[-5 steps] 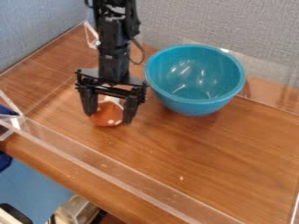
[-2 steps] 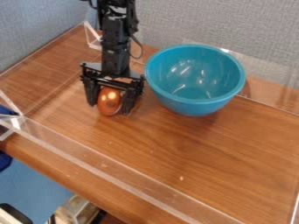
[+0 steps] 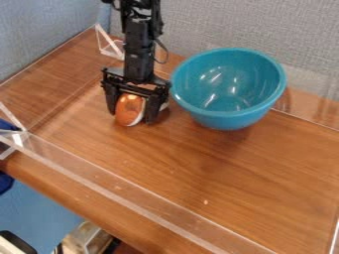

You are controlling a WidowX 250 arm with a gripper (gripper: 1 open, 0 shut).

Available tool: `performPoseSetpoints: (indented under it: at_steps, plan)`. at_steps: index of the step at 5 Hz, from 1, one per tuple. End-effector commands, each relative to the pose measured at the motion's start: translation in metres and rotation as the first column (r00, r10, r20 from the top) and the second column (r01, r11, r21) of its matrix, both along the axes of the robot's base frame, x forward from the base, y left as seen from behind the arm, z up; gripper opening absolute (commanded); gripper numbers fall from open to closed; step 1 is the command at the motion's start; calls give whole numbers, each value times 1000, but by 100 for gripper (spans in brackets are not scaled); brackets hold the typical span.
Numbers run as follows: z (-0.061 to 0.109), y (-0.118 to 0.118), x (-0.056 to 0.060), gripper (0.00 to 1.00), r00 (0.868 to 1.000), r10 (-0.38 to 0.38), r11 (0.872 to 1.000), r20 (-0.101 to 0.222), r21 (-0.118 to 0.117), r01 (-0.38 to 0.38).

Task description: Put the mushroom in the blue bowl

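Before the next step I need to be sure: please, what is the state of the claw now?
Claw: closed on the mushroom, holding it.

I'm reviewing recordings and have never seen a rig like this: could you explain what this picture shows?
One camera looks down at a wooden table from the front. The black machine reaching in from the top is a robot arm, ending in a two-fingered gripper. Between its fingers is the reddish-brown mushroom; the fingers are closed on it, and they hold it. To the right sits the blue bowl, where the mushroom is meant to go.
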State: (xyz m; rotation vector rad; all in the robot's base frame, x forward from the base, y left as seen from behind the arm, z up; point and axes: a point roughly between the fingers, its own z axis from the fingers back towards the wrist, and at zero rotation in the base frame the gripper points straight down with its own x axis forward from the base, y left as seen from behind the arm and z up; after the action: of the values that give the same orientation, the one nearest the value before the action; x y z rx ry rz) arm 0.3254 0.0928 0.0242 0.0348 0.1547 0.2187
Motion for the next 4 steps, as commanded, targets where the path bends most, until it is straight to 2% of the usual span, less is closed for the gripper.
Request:
performPoseSetpoints:
  at_steps: [1, 3, 4]
  plan:
    - [8, 5, 9, 0, 999, 4, 1000, 35, 14, -4]
    - [5, 6, 9, 0, 1000, -3, 1000, 26, 16, 3]
    - [8, 14, 13, 0, 1000, 14, 1000, 19, 18, -14]
